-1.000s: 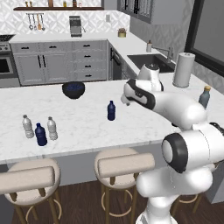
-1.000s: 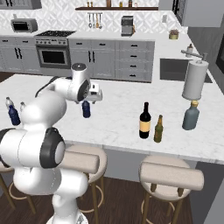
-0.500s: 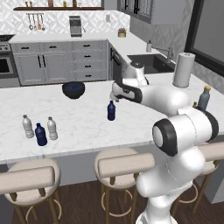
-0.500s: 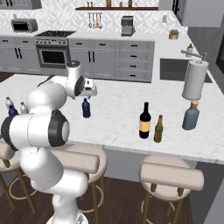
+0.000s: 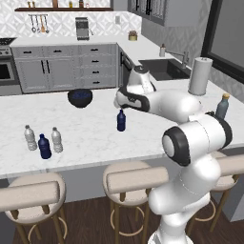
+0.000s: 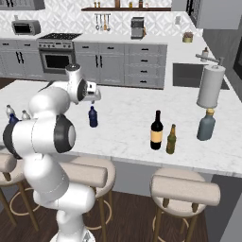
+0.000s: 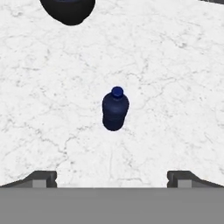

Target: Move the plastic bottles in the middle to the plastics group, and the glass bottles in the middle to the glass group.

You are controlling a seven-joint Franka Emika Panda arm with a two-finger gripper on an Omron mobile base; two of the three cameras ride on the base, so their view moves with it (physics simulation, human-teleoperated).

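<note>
One dark blue plastic bottle (image 7: 115,109) is left standing mid-counter, directly below the gripper (image 7: 112,178), whose jaws are spread wide and hold nothing. It is not yet grasped. Beside the glass group (image 6: 206,125), the wine bottle (image 6: 156,131) is seen; the plastics group (image 5: 43,142) lies well apart.

White marble counter (image 5: 90,136) runs across the kitchen, with tan-cushioned round stools (image 5: 131,176) drawn up on its near side over a dark wood plank floor (image 5: 90,224). Grey cabinets (image 5: 66,71) with dark handles line the far wall under a patterned tile backsplash (image 5: 57,24), alongside a steel oven range (image 6: 59,54), a wooden wall shelf (image 6: 125,8) and a coffee machine (image 6: 137,27). A dark recessed sink (image 6: 189,75) with a faucet (image 6: 210,59) sits in the side counter beside a dark window (image 5: 228,38).
</note>
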